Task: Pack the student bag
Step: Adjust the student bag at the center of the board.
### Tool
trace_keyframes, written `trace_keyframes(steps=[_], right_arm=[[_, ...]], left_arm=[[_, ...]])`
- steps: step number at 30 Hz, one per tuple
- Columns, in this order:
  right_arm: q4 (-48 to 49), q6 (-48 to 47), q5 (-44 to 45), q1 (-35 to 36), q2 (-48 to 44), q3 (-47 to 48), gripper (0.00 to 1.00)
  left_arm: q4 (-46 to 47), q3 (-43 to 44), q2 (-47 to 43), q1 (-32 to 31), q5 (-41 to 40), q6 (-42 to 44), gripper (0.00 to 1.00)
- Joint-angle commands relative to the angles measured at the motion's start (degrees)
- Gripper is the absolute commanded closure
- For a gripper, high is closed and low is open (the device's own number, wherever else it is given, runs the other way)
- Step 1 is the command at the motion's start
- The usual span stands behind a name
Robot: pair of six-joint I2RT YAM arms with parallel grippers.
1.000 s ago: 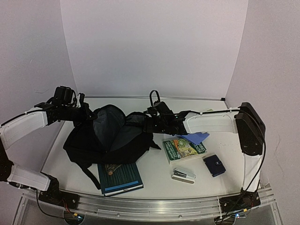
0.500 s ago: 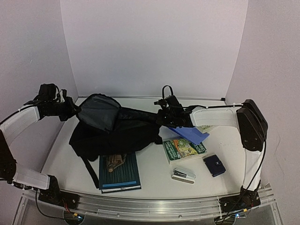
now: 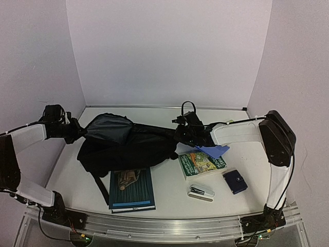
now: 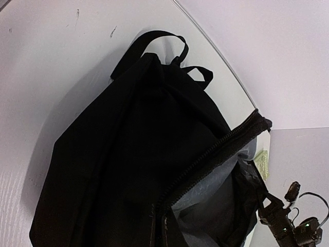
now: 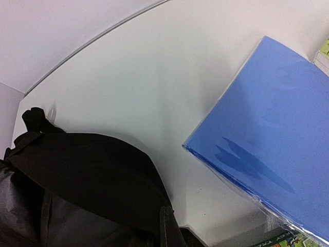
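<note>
Black fabric student bag [image 3: 128,146] is seen from the top stretched across the table's [image 3: 169,191] left half. It is clamped at its ends by the left gripper [image 3: 78,133] and right gripper [image 3: 178,135]. Left wrist: zipper [image 4: 216,149] is parted, grey lining [image 4: 205,200] exposed. Right wrist: blue folder [image 5: 262,134] is seen just beside the bag.

L gripper [image 3: 77,132] & R gripper [image 3: 179,135] both clamped tight, pointing inward; forearms approx. horiz., elbows outboard.
</note>
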Motion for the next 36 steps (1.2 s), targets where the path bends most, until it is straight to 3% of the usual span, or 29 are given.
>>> trace_keyframes(steps=[1, 2, 5, 8, 9, 11, 16, 23, 28, 36], right_arm=[[1.30, -0.35, 2.96, -1.93, 0.87, -1.15, 1.00], [2.08, -1.07, 1.33, -1.91, 0.73, -1.24, 0.99], [3.42, -5.17, -3.29, -1.92, -0.62, -1.09, 0.84], [3.78, -9.29, -7.39, -1.83, -3.69, -1.96, 0.60], [3.83, -10.34, -8.61, -1.83, -4.92, -2.51, 0.48], [3.82, -12.55, -10.70, -1.82, -7.71, -3.99, 0.36], [3.79, -15.65, -15.23, -1.82, -14.92, -7.61, 0.17], [4.09, -16.49, -23.05, -1.72, -21.23, -11.89, 0.04], [5.63, -15.01, -29.71, -0.57, -24.72, -14.81, 0.02], [10.04, -7.95, -33.05, 7.06, -26.24, -23.15, 0.02]], left_arm=[[6.37, -3.28, -0.39, 1.60, -0.12, -0.83, 0.99], [6.98, -3.76, -0.03, 1.64, 1.20, -0.62, 0.98], [7.36, -3.63, 1.77, 1.58, 5.93, 0.32, 0.90], [6.46, -2.83, 1.69, 1.62, 7.32, 1.21, 0.81], [5.89, -2.38, 1.22, 1.63, 7.34, 1.40, 0.76], [4.29, -1.42, -0.22, 1.62, 6.97, 2.27, 0.64], [-0.59, 1.45, -3.94, 1.64, 6.74, 3.81, 0.29], [-3.24, 1.33, -11.20, 1.21, 14.72, 4.51, 0.12], [-10.44, -0.74, -18.78, -1.90, 13.09, 4.24, 0.10], [-14.35, -13.27, -31.80, -13.73, 5.76, -8.33, 0.11]])
